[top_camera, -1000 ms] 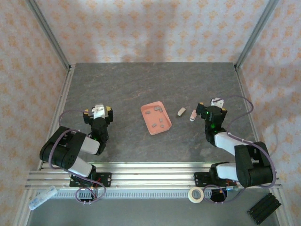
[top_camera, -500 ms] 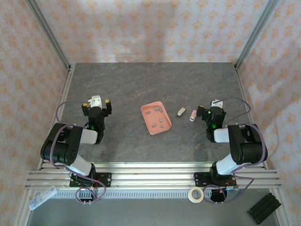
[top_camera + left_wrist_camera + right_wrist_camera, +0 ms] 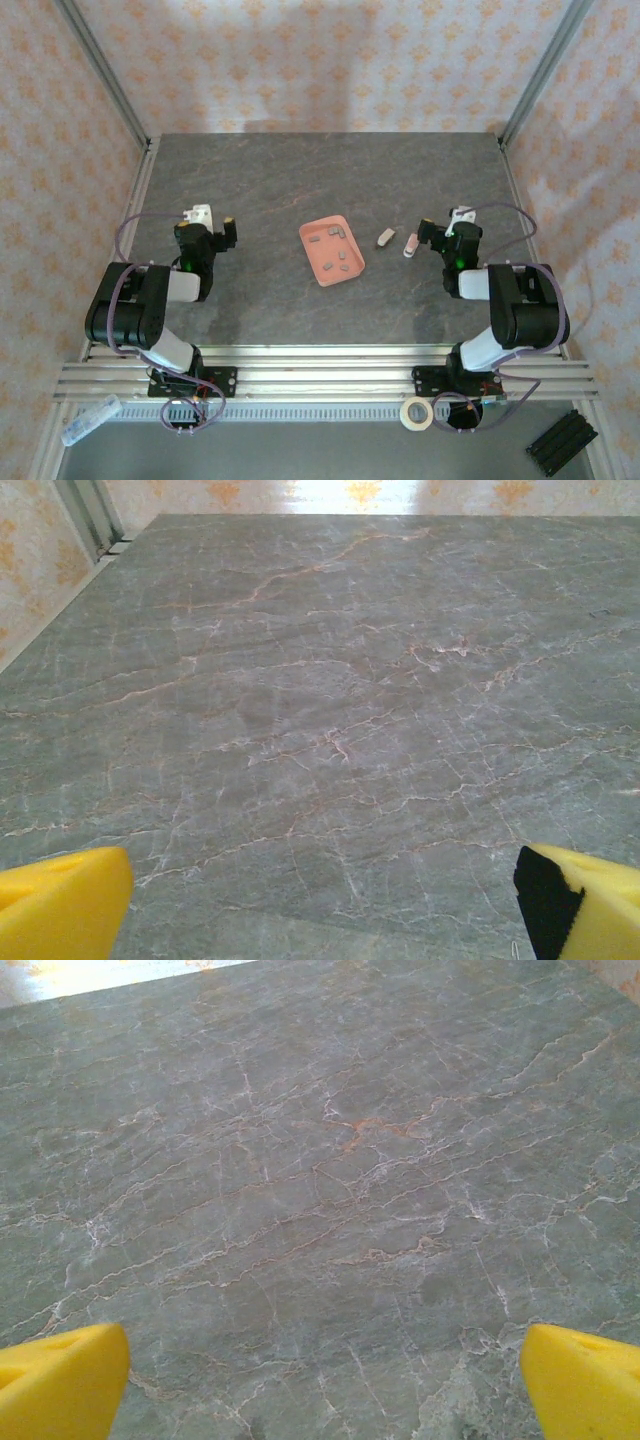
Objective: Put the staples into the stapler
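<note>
A salmon-pink shallow rectangular tray [image 3: 332, 251] lies near the middle of the grey veined stone counter [image 3: 300, 180]. Several tiny grey metal staples [image 3: 338, 257] lie loose inside it. At 3 o'clock from the tray sits a plain cream stubby piece [image 3: 385, 238], and just beyond it, also at 3 o'clock, the tiny pale pink-and-white mini stapler [image 3: 410, 244] rests on the counter, apart from both. The right arm [image 3: 500, 310] has its jaws spread wide and empty just at 3 o'clock of the stapler, their yellow pads [image 3: 60, 1380] over bare stone. The left arm [image 3: 140, 310] holds its jaws released too, well off at 9 o'clock of the tray, grasping nothing.
</note>
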